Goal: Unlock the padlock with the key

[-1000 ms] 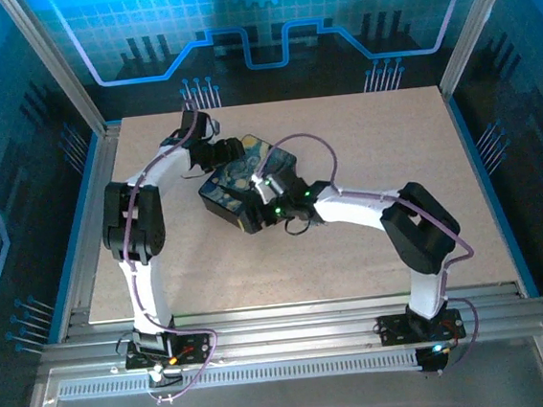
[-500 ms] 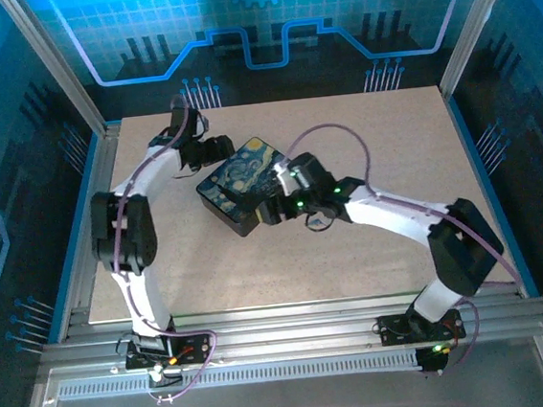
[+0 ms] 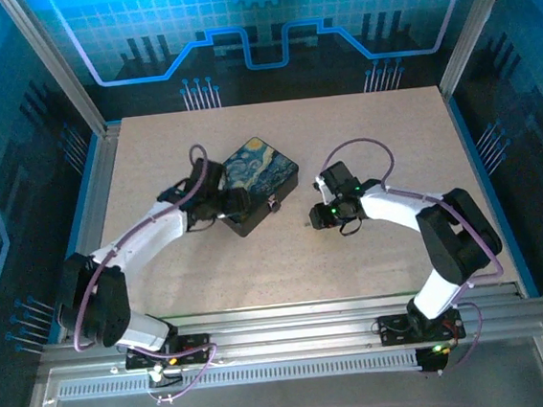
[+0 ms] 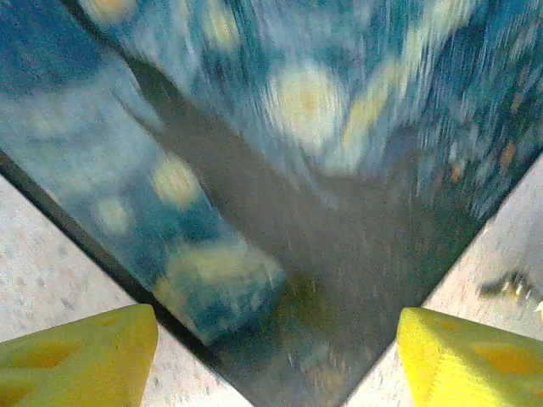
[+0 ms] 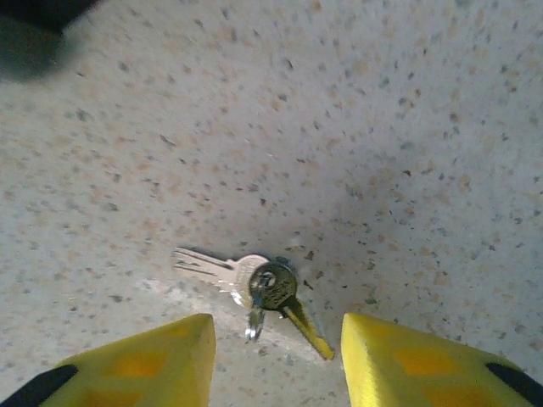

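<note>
Now, the key (image 5: 219,270) lies flat on the table (image 5: 382,127) between your right fingers (image 5: 144,365) (parted, touching nothing); likely light and slippery, so pinch its bow. Left fingers (image 4: 76,352) hover above the box (image 4: 297,170), wide.

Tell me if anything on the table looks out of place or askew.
Nothing looks spilled or broken. The painted box sits skewed to the table edges. The key lies loose on the table on a small ring, apart from the box, just ahead of the right tool.
</note>
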Available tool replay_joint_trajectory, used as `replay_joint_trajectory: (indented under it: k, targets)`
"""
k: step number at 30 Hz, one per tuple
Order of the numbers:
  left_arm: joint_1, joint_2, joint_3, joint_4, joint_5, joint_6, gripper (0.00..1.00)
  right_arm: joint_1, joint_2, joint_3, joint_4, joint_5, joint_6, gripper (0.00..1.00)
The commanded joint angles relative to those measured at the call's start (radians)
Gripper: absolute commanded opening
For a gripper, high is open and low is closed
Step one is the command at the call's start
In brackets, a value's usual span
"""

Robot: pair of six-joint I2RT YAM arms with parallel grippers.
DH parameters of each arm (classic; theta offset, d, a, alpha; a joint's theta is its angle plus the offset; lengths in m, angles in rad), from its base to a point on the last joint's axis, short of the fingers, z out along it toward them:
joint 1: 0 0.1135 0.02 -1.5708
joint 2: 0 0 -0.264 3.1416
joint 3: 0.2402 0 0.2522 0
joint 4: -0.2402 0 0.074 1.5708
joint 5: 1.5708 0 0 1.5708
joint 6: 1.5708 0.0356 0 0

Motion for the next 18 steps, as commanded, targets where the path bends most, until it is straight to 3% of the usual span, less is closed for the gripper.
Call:
replay_joint_trajectory:
  k: [1,10,18]
  targets:
    - [-0.052,-0.063,-0.046,0.008,-0.046,-0.078,0.75,-0.001,0.027,0.006,-0.005,0.024,-0.004,0.42]
    - [-0.134,-0.048,0.013,-0.004,-0.051,-0.061,0.74,0.009,0.082,0.012,0.053,0.031,0.0,0.36]
    - [-0.171,0.027,0.029,0.055,0.039,-0.087,0.73,0.01,0.106,0.007,0.064,0.011,-0.035,0.16]
